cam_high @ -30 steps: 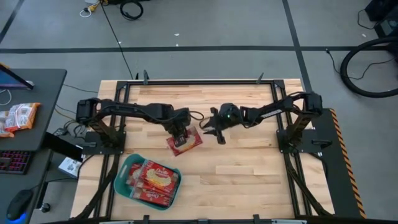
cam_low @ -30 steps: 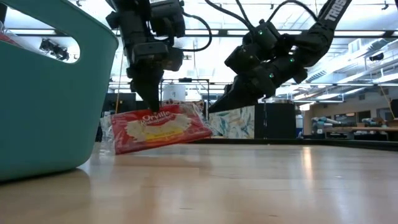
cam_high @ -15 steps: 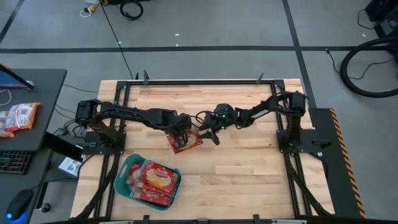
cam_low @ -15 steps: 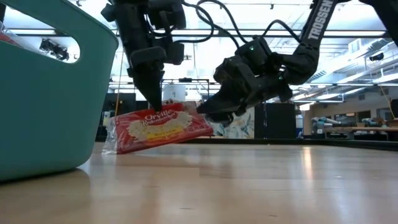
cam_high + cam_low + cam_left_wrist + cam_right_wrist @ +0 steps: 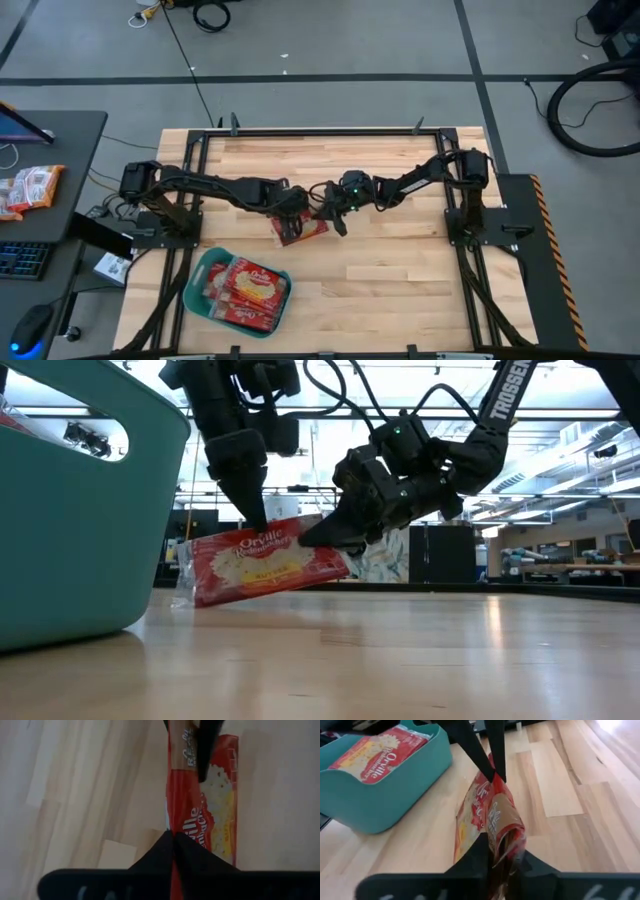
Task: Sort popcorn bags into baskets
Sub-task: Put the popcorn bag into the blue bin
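One popcorn bag (image 5: 262,563) hangs tilted just above the surface (image 5: 400,660), pinched at its top edge by the left end effector (image 5: 252,518), clamped on it from above, and at its far end by the right end effector (image 5: 335,538), closed on that end beside the left one. Several more red packets (image 5: 250,288) lie in the teal basket (image 5: 196,290), on the surface below and to the left of both end effectors.
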Available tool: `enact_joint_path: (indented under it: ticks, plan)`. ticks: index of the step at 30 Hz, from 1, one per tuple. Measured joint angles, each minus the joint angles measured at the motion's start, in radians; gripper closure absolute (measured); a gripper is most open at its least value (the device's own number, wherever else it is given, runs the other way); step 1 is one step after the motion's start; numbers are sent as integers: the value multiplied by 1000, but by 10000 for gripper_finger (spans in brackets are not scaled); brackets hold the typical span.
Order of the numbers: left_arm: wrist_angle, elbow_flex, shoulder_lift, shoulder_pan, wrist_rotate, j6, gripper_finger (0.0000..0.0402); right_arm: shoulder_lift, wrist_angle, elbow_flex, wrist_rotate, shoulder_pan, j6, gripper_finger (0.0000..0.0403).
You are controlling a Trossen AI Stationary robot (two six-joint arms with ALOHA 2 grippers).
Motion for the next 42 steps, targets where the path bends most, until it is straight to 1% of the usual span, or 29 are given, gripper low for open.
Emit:
enact_joint_path:
  ticks: [1, 3, 6, 9, 12, 16, 19, 21, 24, 27, 34, 39, 42]
  plan:
    - [-1, 0, -3, 0, 9, 0, 375, 0, -2, 0, 0, 0, -4, 379]
    - [-3, 11, -6, 0, 29, -4, 364, -1, 0, 0, -6, 1, -15, 380]
    - [-3, 33, -19, 1, 49, -31, 337, -2, 1, 0, -7, 4, -37, 371]
    - [3, 49, -21, 4, 94, -60, 300, -5, 2, 1, -3, 18, -110, 367]
    - [23, 52, -21, 7, 159, -73, 258, -10, 3, 1, 41, 39, -176, 376]
    - [15, 52, -21, 21, 171, -111, 205, -26, -3, 1, 79, 65, -238, 379]
    - [-10, 52, -21, 26, 183, -120, 180, -53, -13, 1, 119, 87, -265, 373]
    - [-24, 52, -21, 26, 200, -117, 175, -73, -26, 1, 134, 96, -285, 372]
    - [-34, 52, -21, 26, 245, -115, 183, -100, -33, 0, 147, 106, -292, 373]
    - [-42, 52, -22, 21, 284, -108, 208, -122, -39, 0, 177, 111, -283, 371]
    - [-132, 53, -22, 10, 309, -90, 297, -170, -71, 0, 195, 110, -263, 359]
    - [-141, 53, -22, 9, 309, -89, 362, -175, -81, 0, 195, 115, -262, 353]
    - [-146, 53, -22, 9, 311, -89, 365, -180, -110, 0, 195, 118, -272, 340]
